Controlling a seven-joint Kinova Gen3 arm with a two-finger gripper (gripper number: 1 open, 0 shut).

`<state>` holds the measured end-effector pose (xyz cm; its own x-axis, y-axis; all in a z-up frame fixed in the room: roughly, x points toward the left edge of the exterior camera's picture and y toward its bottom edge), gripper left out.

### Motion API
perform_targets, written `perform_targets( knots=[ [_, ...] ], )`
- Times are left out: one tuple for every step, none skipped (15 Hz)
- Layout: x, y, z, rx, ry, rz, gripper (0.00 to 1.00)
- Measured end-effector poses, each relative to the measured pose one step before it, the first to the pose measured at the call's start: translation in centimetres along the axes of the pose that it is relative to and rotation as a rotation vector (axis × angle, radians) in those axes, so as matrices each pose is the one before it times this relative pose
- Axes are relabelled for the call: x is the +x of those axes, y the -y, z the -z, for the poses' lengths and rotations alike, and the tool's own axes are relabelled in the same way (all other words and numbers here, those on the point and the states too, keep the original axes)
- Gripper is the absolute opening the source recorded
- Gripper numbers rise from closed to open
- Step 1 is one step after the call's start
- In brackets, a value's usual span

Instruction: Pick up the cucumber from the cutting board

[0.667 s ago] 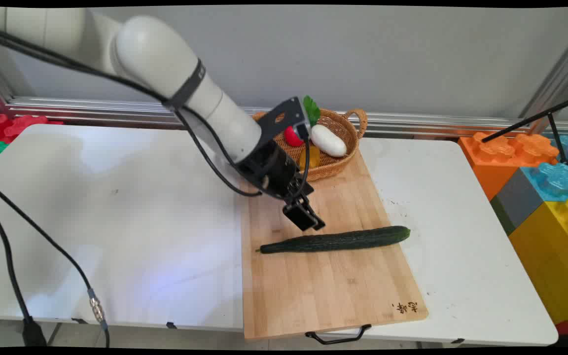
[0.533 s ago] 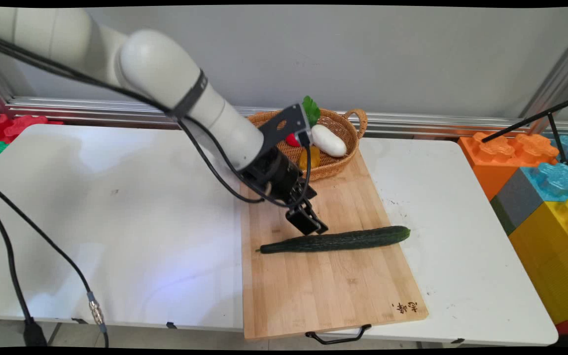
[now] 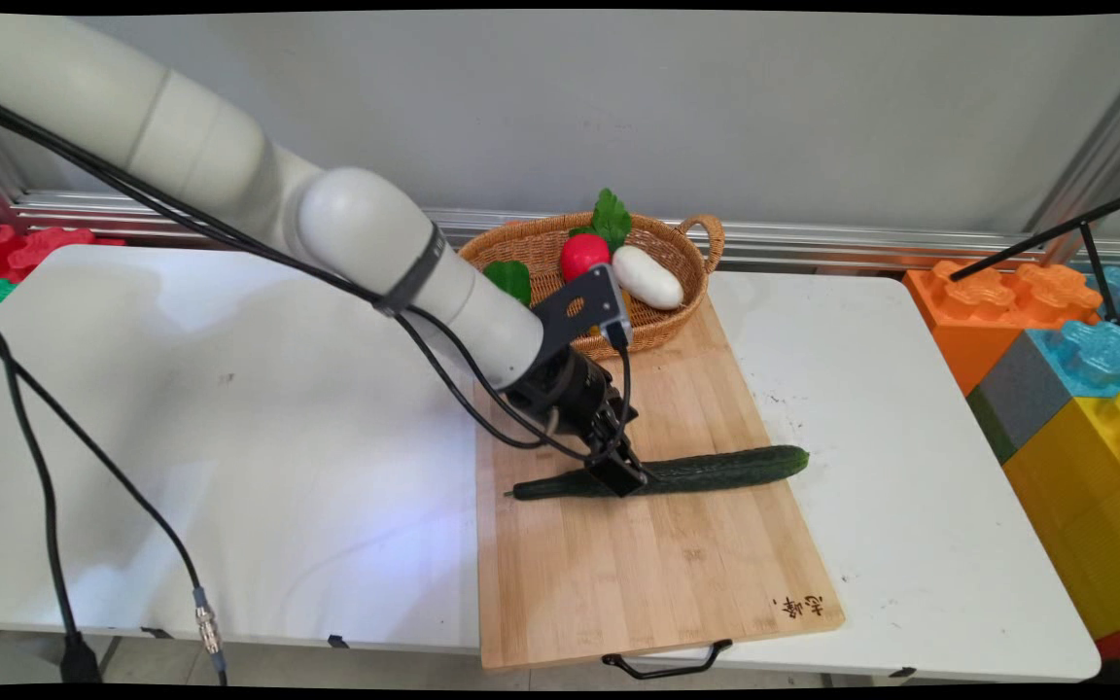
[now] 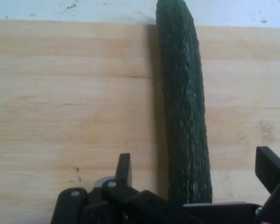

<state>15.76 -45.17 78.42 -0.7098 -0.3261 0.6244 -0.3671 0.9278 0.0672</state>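
Note:
A long dark green cucumber lies across a wooden cutting board, its right tip reaching the board's right edge. My gripper is down at the cucumber's left-middle part. In the hand view the cucumber runs up the cutting board between the two fingers. My gripper is open, straddling it. The left finger and the right finger each stand a gap away from the cucumber's sides.
A wicker basket at the board's far end holds a red vegetable, a white one and green leaves. Big toy blocks stand at the right, with a black stand leg above them. Cables hang at the left.
The gripper has come down from above the board, a little toward the near side, and now straddles the cucumber. The cucumber has not moved.

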Motion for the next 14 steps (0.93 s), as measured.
perform_targets(
  knots=[
    [-0.216, 0.032, -0.544, -0.00315, -0.00018, 0.00041, 1.00],
    [-0.218, 0.018, -0.581, -0.00487, 0.00040, -0.00032, 1.00],
    [-0.185, -0.002, -0.434, -0.00526, 0.00067, -0.00100, 1.00],
    [-0.159, 0.014, -0.435, -0.00411, -0.00078, -0.00271, 1.00],
    [-0.080, 0.018, -0.218, -0.00166, -0.00075, -0.00141, 1.00],
    [-0.096, 0.032, -0.298, -0.00197, -0.00083, -0.00277, 1.00],
    [-0.106, 0.053, -0.273, -0.00011, -0.00121, -0.00315, 1.00],
    [-0.103, 0.036, -0.231, 0.00113, 0.00011, -0.00312, 1.00],
    [-0.105, 0.010, -0.178, 0.00136, 0.00166, -0.00226, 1.00],
    [-0.082, 0.002, -0.104, 0.00112, 0.00147, -0.00121, 1.00],
    [-0.102, -0.056, -0.142, 0.00083, 0.00183, -0.00288, 1.00],
    [-0.066, -0.057, -0.119, 0.00021, 0.00193, -0.00352, 0.00],
    [-0.034, -0.076, -0.099, 0.00121, 0.00208, -0.00625, 0.00],
    [-0.049, -0.064, -0.070, 0.00068, 0.00362, -0.00489, 0.00]
  ],
)
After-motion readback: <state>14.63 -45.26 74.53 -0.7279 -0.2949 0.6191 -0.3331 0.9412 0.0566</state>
